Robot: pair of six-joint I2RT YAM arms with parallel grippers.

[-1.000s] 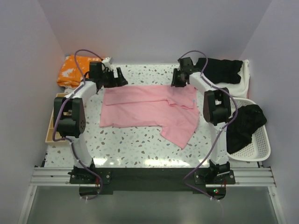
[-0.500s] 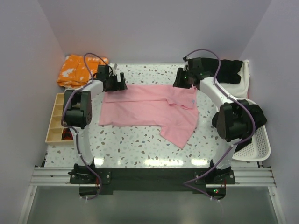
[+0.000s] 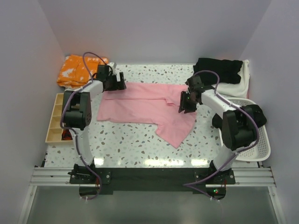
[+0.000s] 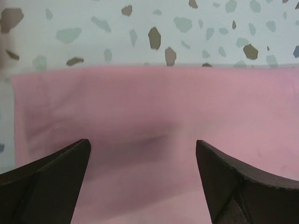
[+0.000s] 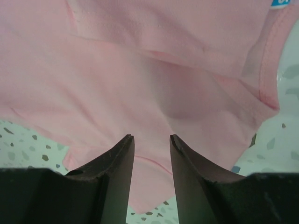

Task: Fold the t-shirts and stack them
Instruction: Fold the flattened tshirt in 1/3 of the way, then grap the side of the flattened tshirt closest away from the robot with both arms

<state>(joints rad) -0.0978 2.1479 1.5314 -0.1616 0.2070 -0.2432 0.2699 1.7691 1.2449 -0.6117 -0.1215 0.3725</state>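
A light pink t-shirt (image 3: 140, 105) lies spread on the speckled table, one sleeve hanging toward the near side. My left gripper (image 3: 117, 84) is wide open, low over the shirt's far left corner; its view shows pink cloth (image 4: 154, 107) between the fingertips (image 4: 142, 142) and the shirt's edge just beyond. My right gripper (image 3: 185, 102) hovers over the shirt's right part near the collar, jaws a little apart with nothing between them (image 5: 152, 136), pink cloth (image 5: 140, 70) below. A black t-shirt (image 3: 219, 70) lies folded at the back right on an off-white one (image 3: 236, 87).
A white basket (image 3: 261, 150) at the right holds another black garment (image 3: 245, 122). An orange patterned cloth (image 3: 77, 70) lies at the back left. A wooden compartment tray (image 3: 55, 123) stands at the left edge. Walls close in on three sides.
My right gripper has moved from the shirt's far edge toward me, over its right part. The shirt's right side has shifted slightly. My left gripper has stayed at the far left corner.
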